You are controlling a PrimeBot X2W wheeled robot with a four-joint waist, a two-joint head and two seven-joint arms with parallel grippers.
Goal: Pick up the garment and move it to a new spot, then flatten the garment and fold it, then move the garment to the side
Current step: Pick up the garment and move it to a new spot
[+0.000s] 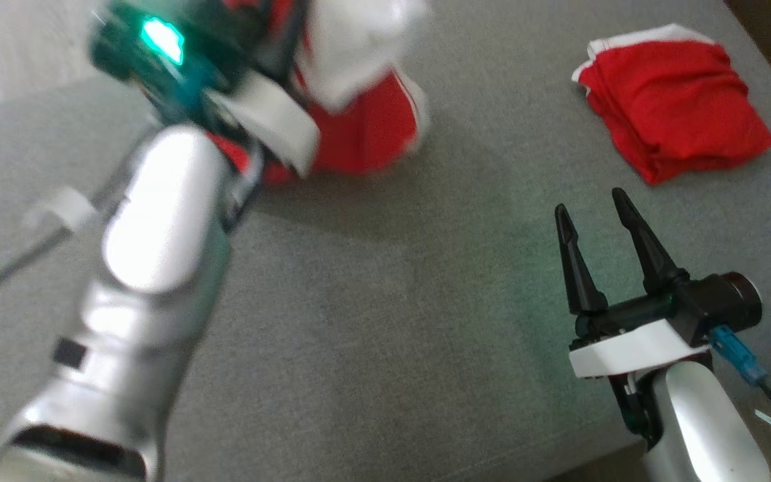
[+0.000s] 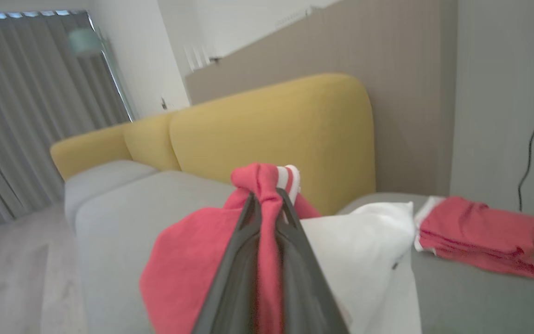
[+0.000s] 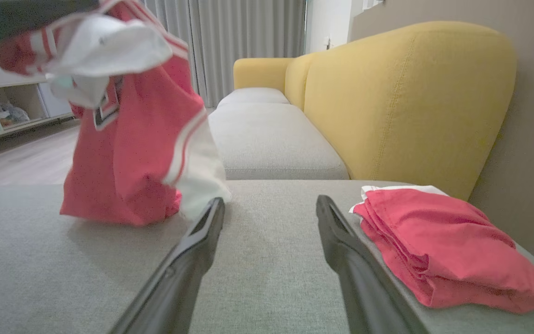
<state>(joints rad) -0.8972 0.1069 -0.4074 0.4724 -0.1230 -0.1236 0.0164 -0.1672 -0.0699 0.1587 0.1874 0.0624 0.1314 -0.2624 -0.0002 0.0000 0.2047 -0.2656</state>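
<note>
A red and white garment [image 1: 365,127] hangs bunched from my left gripper [image 2: 267,197], which is shut on a fold of its red cloth [image 2: 188,260]. Seen from the right wrist, the garment [image 3: 128,153] dangles at the left, its lower end reaching the grey seat cushion [image 3: 271,260]. My left forearm [image 1: 158,221] stretches up across the left of the head view. Over the cushion at the front right, my right gripper [image 1: 593,207] stands open with nothing between its fingers [image 3: 202,246], to the right of the hanging garment.
A folded red garment [image 1: 676,107] lies on the cushion at the back right, just right of my right gripper's fingers [image 3: 434,241]. A yellow backrest [image 3: 410,93] rises behind it. The seat's front edge [image 1: 600,462] runs close by my right wrist. Grey curtains [image 2: 26,116] hang beyond.
</note>
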